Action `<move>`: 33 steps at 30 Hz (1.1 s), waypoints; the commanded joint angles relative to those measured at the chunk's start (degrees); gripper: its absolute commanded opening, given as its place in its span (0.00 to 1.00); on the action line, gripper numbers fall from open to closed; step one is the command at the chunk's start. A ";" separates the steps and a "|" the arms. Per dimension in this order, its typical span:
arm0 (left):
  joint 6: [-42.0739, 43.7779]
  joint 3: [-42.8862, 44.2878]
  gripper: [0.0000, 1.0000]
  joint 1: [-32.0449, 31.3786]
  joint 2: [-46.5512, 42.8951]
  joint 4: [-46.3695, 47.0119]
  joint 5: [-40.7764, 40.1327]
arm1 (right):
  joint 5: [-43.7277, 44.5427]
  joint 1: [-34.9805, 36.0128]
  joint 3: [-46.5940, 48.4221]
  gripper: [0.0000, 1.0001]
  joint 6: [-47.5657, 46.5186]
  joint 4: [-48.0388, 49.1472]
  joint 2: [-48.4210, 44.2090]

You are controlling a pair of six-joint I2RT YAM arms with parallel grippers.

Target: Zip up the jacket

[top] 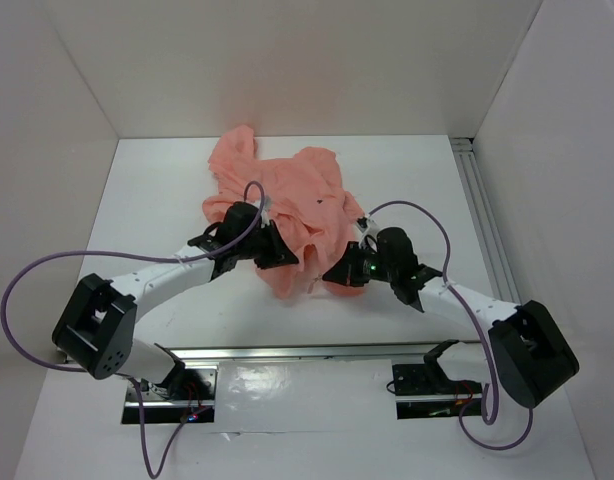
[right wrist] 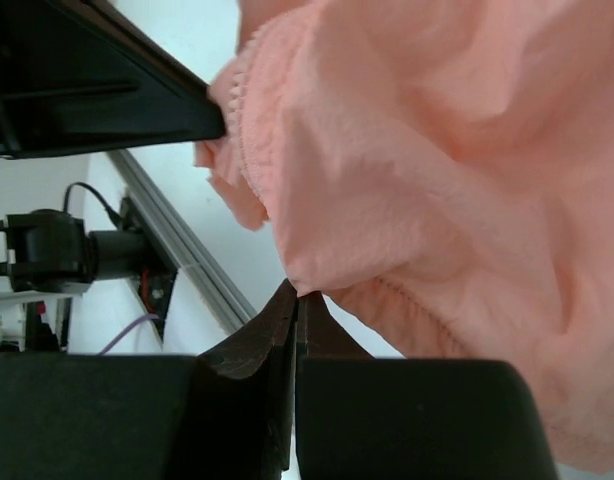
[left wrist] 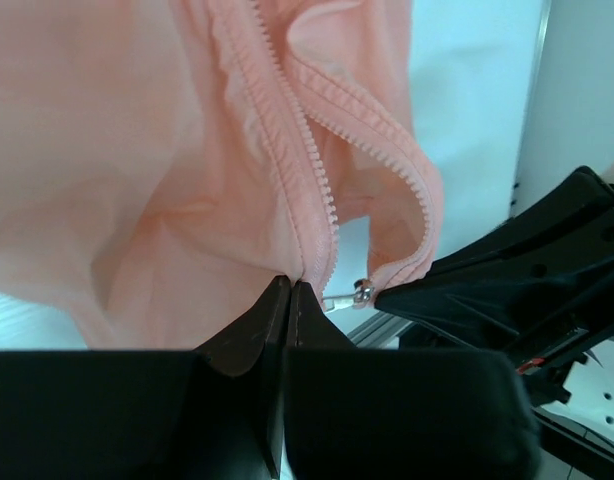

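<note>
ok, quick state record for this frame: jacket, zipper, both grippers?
jacket: salmon-pink, crumpled on the white table between the arms
zipper: open, its two rows of teeth run apart
zipper pull: small, silvery, at the low end between the two grippers
left gripper: shut on the jacket's edge beside the teeth
right gripper: shut on a fold of the jacket
task: not zipped yet

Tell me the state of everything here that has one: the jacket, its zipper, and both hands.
Jacket: crumpled on the table, unzipped.
Zipper: open, its two rows of teeth apart.
Pull: at the low end of one row.
Left hand: shut on the jacket's edge by the zipper.
Right hand: shut on the jacket's fabric.
</note>
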 commanded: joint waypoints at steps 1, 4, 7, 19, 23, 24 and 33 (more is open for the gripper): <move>-1.24 -0.82 0.00 -0.20 -1.71 10.28 4.52 | -1.98 -0.40 -0.74 0.00 1.94 8.63 -2.13; -1.24 -3.02 0.00 -0.20 -1.71 15.99 6.72 | -3.82 -0.40 -0.74 0.00 1.94 9.25 -3.26; -0.10 -3.02 0.00 -0.20 -1.71 17.23 8.21 | -5.41 -0.93 -0.74 0.00 1.42 7.68 -3.80; 3.16 -0.82 0.00 -1.43 1.63 18.02 14.63 | -5.41 -3.13 -0.74 0.00 0.88 7.41 -5.65; 1.67 -0.30 0.00 -2.84 0.23 13.99 12.89 | -4.88 -3.13 0.58 0.00 0.36 7.41 -4.42; 1.14 -0.30 0.00 -3.45 -0.30 13.11 11.58 | -4.36 -3.13 0.58 0.00 0.36 7.41 -4.41; 0.34 2.43 0.00 -5.56 -4.25 3.35 4.72 | -4.36 -4.18 1.72 0.00 0.36 7.94 -4.41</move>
